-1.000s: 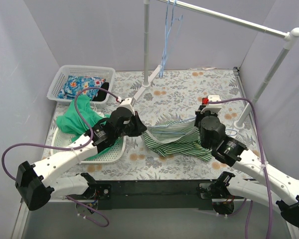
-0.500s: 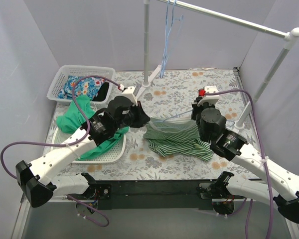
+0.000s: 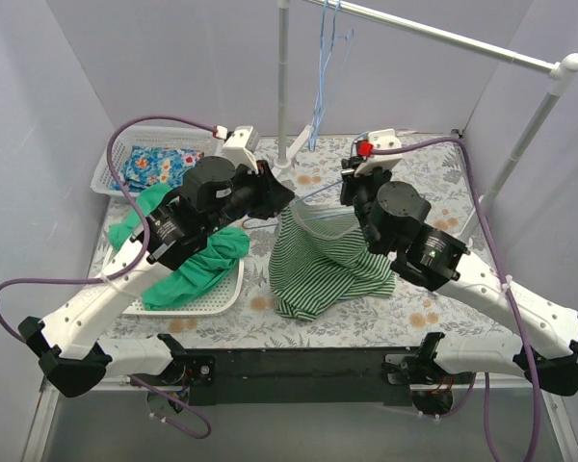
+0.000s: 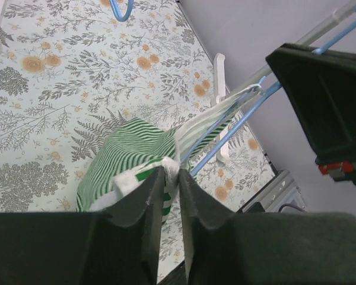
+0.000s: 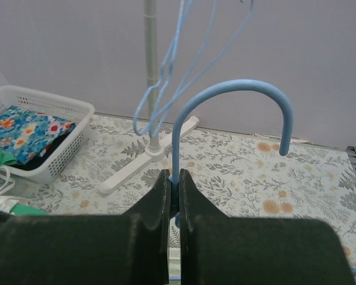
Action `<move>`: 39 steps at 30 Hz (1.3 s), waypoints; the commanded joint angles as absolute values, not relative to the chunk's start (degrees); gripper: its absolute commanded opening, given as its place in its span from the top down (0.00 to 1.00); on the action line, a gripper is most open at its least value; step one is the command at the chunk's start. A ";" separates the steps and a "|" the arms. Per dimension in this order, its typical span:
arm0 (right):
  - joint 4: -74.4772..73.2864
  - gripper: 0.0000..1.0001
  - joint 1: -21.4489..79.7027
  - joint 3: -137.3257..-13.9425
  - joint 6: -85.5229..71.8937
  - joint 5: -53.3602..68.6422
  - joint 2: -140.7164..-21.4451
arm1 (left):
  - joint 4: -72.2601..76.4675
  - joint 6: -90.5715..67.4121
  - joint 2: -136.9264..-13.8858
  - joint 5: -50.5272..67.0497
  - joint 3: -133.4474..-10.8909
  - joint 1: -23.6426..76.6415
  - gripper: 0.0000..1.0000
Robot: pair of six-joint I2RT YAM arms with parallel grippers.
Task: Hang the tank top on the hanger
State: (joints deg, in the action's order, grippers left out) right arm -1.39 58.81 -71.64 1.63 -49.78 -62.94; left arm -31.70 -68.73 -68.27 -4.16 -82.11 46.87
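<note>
Field notes. Both arms are raised over the middle of the surface (image 3: pixel 414 322), with the work held between them.

Your right hand (image 5: pixel 174 178) is clamped tight on the neck of the hanger (image 5: pixel 237 84), just under the hook. The right wrist view shows the fingers pressed together on the wire, with the hook upright above them. Your left hand (image 4: pixel 168 172) is starting to open at a white-edged opening of the tank top (image 3: pixel 318 265), a fold of striped cloth still between the fingertips.

The tank top hangs bunched between the two hands, its upper part gathered at the hanger's wires. Its lower hem is at the surface or just above it; you can't tell which from here. In the left wrist view the blue wires run from the right hand down into the cloth beside your left fingertips, so the hanger looks at least partly inside the top.

Judgement: you're mid-threading, and the dressing step is not yet done. The strap in the left hand seems to be the one left to seat.

The next move calls for letting go of that opening, since the hanger's near end already sticks out through it, while the right hand holds the hanger steady. Watch for the thin wire twisting in the right hand's grip.
</note>
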 commanded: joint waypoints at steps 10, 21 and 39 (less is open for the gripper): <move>-10.68 0.99 64.25 -91.48 11.69 -50.81 -66.53 | -25.85 -57.42 -58.28 -4.49 -88.41 46.67 0.26; -27.50 0.99 64.25 -98.62 5.01 -39.03 -67.06 | -35.41 -40.26 -57.66 15.37 -87.89 46.85 0.47; -30.94 0.99 64.25 -92.99 2.90 -40.60 -66.35 | -40.78 -43.24 -62.31 17.85 -80.33 52.38 0.52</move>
